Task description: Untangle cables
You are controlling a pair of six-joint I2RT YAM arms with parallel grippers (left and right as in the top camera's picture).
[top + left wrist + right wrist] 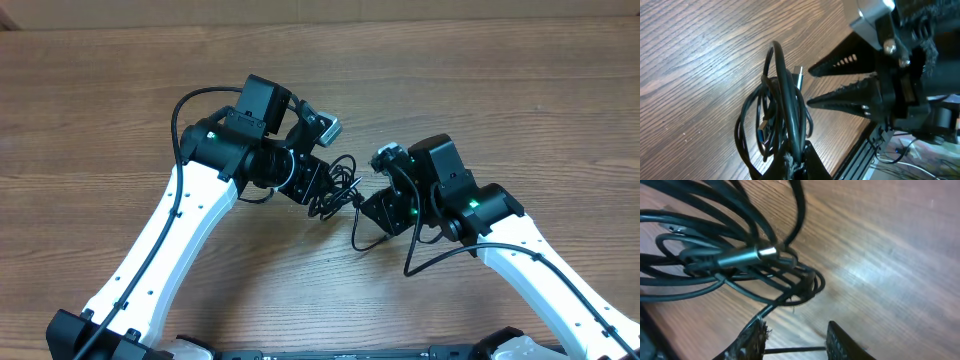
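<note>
Several thin black cables (pixel 777 115) are bunching into one tangle above the wooden table (pixel 520 80), between the two arms' tips. On the left, the left gripper (pixel 799 162) is pinching the base of that tangle. Its fingers are closed on the strands, and the loops are standing up just ahead of its tips. A silver-tipped plug (pixel 798 75) is poking out at the far side of the bundle, just beside the right gripper (pixel 809 86), whose pointed fingers (pixel 840 97) are aiming at the loops. On the right, in its own wrist view, that gripper is holding its fingers spread, with bare wood showing between them. The tangle is hanging just ahead of it and to its left, and one thin strand (pixel 790 350) is running across the gap between its fingers.
</note>
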